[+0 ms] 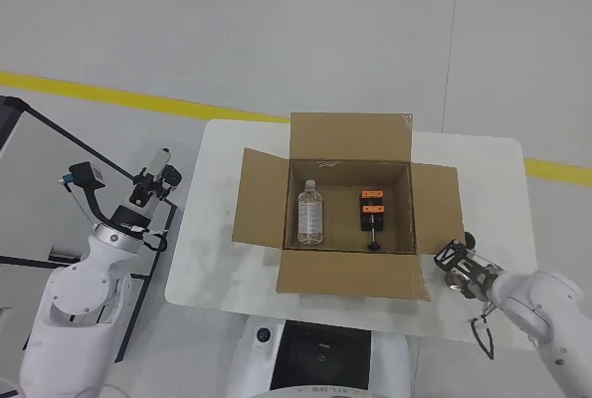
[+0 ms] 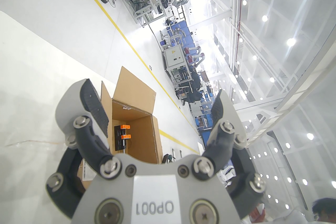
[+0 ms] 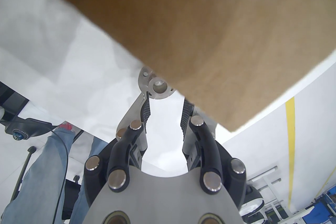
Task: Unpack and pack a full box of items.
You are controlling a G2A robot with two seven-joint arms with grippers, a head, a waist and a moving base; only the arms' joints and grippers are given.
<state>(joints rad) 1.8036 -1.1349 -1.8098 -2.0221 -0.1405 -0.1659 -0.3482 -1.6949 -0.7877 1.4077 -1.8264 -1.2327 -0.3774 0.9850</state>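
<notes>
Checking left gripper (image 2: pixel 155 89): fingers (image 2: pixel 95 109) are gaping, empty, at frame left beside the table (image 1: pixel 216 269). Right gripper (image 1: pixel 460 261), lower right: it's not pinching that small metal part (image 3: pixel 158 86). Bottle (image 1: pixel 310 212) & clamp (image 1: pixel 373 214) are lying in the box (image 1: pixel 350 134), ctr; I'm judging top-down entry, clearing flaps, is best.

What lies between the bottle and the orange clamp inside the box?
In the top view, a bare strip of the box floor separates the bottle from the orange clamp.
</notes>
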